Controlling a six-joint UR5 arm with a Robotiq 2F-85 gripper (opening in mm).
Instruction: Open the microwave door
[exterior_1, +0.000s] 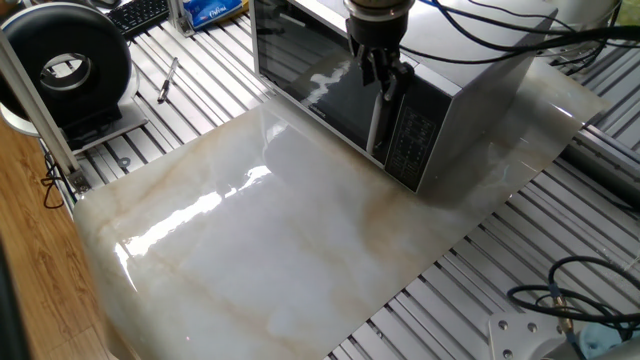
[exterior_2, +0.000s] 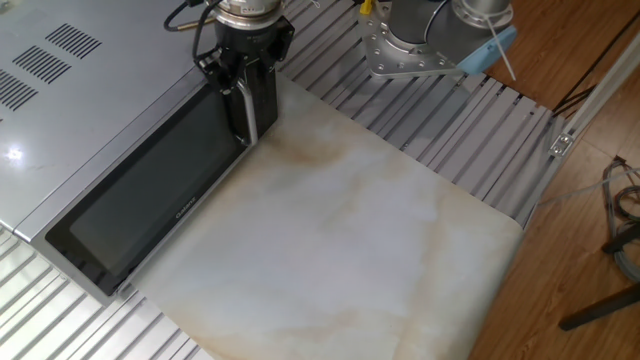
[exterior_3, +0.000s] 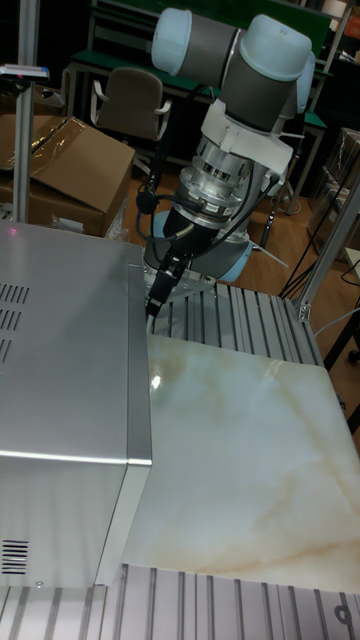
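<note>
One fixed view shows me the microwave door (exterior_1: 315, 90) glass and handle (exterior_1: 378, 125); the tall view gives only the microwave (exterior_3: 60, 400) top and side, on the marble table (exterior_3: 240, 460). Arm reaches steeply down; pincer (exterior_2: 247, 90) sits at the handle's top, fingers (exterior_1: 392, 82) more than half open. Whether it grips, I cannot tell.

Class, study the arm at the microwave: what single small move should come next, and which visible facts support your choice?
Probably close the gripper on the vertical handle, then pull outward. The microwave door looks flush with the microwave, so it is not yet open, and the fingers sit at the handle's top end. Whether they already grip it is unclear.
</note>
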